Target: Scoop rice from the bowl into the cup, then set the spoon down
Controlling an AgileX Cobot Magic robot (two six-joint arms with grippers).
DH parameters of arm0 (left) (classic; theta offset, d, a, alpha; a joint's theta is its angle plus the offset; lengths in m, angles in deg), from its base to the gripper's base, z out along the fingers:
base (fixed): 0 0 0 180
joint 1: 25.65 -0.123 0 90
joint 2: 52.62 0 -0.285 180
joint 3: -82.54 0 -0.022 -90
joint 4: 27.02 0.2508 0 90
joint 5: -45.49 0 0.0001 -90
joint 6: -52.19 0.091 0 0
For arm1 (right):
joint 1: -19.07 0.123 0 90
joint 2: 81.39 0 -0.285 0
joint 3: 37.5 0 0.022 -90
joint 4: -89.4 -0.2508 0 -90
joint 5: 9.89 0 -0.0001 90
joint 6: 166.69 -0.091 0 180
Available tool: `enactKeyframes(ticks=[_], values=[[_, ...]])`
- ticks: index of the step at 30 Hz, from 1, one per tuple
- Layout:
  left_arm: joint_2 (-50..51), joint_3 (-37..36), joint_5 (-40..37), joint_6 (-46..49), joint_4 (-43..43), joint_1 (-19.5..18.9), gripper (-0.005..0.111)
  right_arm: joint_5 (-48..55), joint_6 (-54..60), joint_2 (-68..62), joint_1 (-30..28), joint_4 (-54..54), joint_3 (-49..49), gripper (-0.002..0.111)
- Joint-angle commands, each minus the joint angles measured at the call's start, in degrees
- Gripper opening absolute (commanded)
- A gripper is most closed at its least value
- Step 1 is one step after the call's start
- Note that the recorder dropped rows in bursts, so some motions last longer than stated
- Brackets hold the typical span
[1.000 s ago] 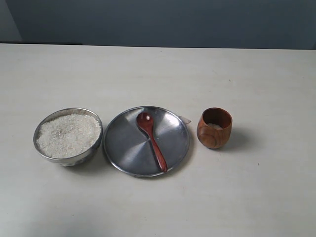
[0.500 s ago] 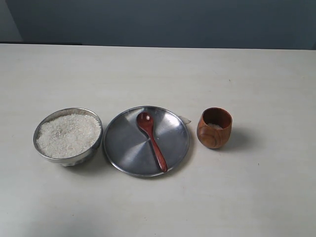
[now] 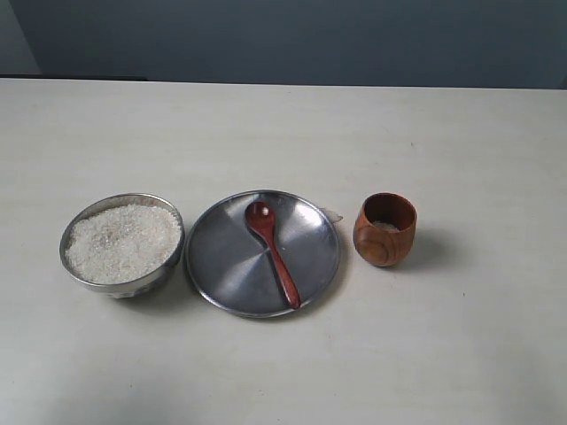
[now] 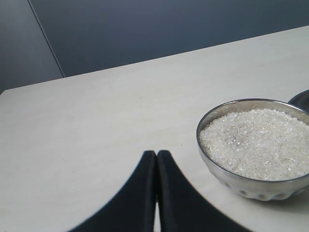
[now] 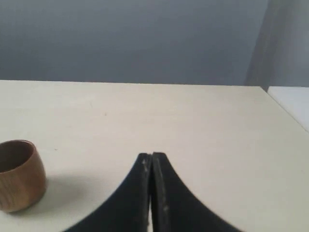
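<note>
The steel bowl (image 3: 122, 244) stands at the left of the table, filled with white rice (image 3: 124, 241). On a flat steel plate (image 3: 221, 257) in the middle lies the reddish-brown wooden spoon (image 3: 272, 251), its handle pointing toward the near edge. At the right stands the wooden cup (image 3: 385, 229) with a little rice inside. Neither gripper shows in the exterior view. My left gripper (image 4: 156, 153) is shut and empty, held above the table well short of the bowl (image 4: 227, 176) of rice (image 4: 258, 142). My right gripper (image 5: 151, 155) is also shut and empty, with the cup (image 5: 19, 175) off to one side.
A small white scrap (image 3: 333, 214) lies by the plate's far right rim. The pale table (image 3: 283, 133) ends at a dark wall behind. In the right wrist view the table's corner (image 5: 264, 89) shows beyond the gripper.
</note>
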Motion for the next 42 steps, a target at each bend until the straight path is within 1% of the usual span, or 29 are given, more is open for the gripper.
enactKeyframes(ticks=[1,5,12,26,27,29,31,38,42], values=[[-0.37,-0.27,0.31,0.02,-0.04,0.17,0.0,-1.28,-1.12,0.17,-3.53,0.28,-2.59,0.0],[-0.37,-0.27,0.31,0.02,0.08,0.17,0.0,-0.74,-2.19,0.17,-5.29,0.28,-4.06,0.0],[-0.37,-0.27,0.31,0.02,0.08,0.17,0.0,-0.77,-2.19,0.17,-5.29,2.9,-4.06,0.0],[-0.37,-0.27,0.31,0.02,0.08,0.17,0.0,-0.88,-1.8,0.17,-5.29,2.16,-4.06,0.0],[-0.37,-0.27,0.31,0.02,0.08,0.17,0.0,-0.88,-0.55,0.17,-5.29,0.5,-4.06,0.0],[-0.37,-0.27,0.31,0.02,0.08,0.17,0.0,-1.29,6.97,0.17,-5.29,-5.27,-4.06,0.0],[-0.37,-0.27,0.31,0.02,0.08,0.17,0.0,-1.29,12.07,0.17,-5.29,-9.44,-4.06,0.0],[-0.37,-0.27,0.31,0.02,0.08,0.17,0.0,-1.29,11.67,0.17,-5.29,-8.97,-4.06,0.0],[-0.37,-0.27,0.31,0.02,0.08,0.17,0.0,-1.29,7.27,0.17,-5.29,-6.3,-4.06,0.0]])
